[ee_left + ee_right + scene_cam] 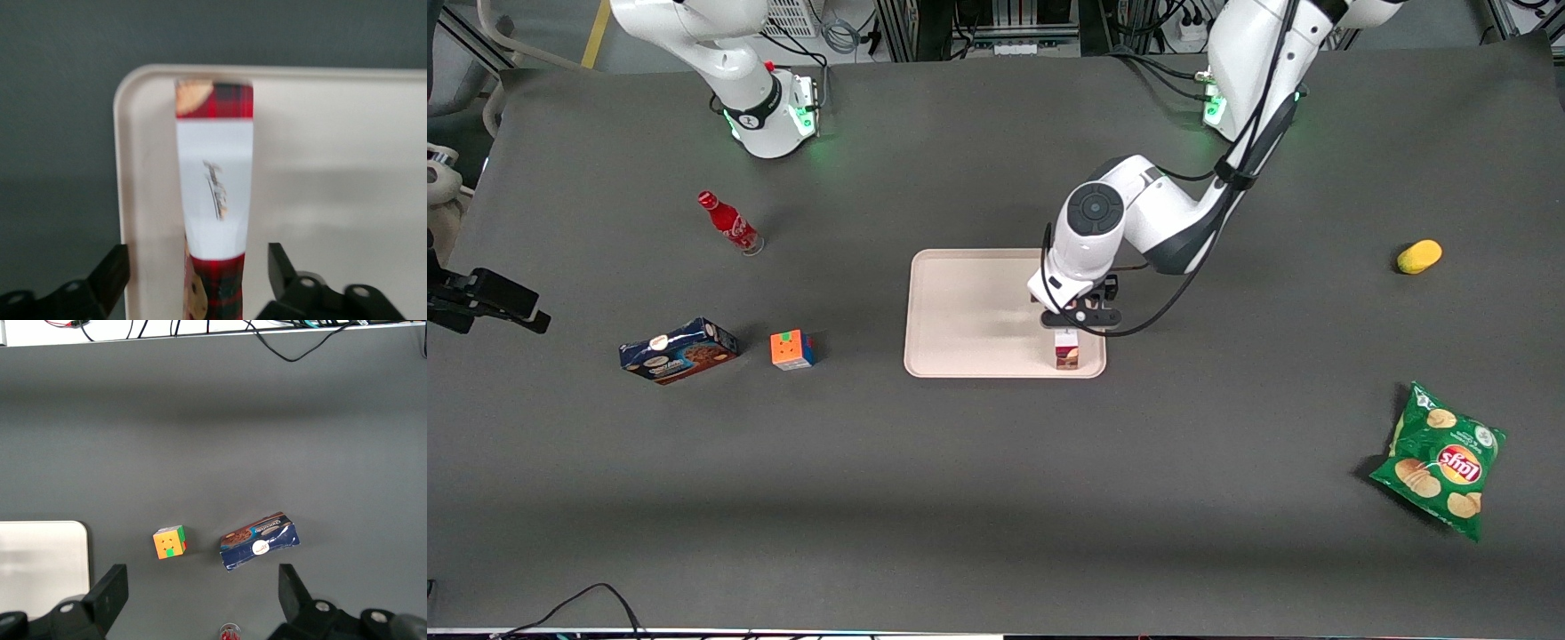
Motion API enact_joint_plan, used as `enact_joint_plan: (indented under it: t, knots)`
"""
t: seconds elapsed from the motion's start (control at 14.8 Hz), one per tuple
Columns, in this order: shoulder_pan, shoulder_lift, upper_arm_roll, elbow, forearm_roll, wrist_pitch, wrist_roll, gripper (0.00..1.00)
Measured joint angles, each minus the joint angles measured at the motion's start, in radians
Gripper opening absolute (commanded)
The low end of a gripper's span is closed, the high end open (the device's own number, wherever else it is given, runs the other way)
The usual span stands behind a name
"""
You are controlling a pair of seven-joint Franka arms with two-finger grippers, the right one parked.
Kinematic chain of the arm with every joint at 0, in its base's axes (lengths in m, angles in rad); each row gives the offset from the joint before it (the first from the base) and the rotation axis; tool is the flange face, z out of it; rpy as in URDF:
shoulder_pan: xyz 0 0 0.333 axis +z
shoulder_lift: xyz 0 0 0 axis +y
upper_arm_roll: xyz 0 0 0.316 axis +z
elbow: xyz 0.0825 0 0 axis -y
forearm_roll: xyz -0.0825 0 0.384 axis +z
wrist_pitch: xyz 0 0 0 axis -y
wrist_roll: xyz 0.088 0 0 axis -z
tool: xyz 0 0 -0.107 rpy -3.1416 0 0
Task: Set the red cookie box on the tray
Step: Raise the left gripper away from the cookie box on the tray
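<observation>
The red cookie box (pixel 1066 350), dark red with a white label panel, rests on the pale pinkish-cream tray (pixel 969 311). It lies by the tray's corner nearest the front camera, at the working arm's end. The left gripper (pixel 1071 325) hangs right above it and hides much of it. In the left wrist view the box (pixel 215 173) runs out from between the fingers to the tray's rim (pixel 123 167). The gripper (pixel 198 252) is open. Its black fingers (pixel 113 270) stand on either side of the box with a clear gap on each side.
A blue cookie box (pixel 679 350), a colour cube (pixel 791 349) and a red bottle (pixel 729 222) lie toward the parked arm's end. A green crisp bag (pixel 1440 460) and a yellow fruit (pixel 1419 257) lie toward the working arm's end.
</observation>
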Motion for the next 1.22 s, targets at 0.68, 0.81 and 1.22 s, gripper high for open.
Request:
enact_joint_plan:
  t: [0.68, 0.81, 1.22]
  knots:
    - [0.093, -0.34, 0.294, 0.135, -0.202, -0.336, 0.446, 1.0]
    - [0.099, -0.409, 0.377, 0.153, -0.208, -0.441, 0.539, 1.0]
    - [0.154, -0.561, 0.508, 0.2, -0.207, -0.629, 0.765, 1.0]
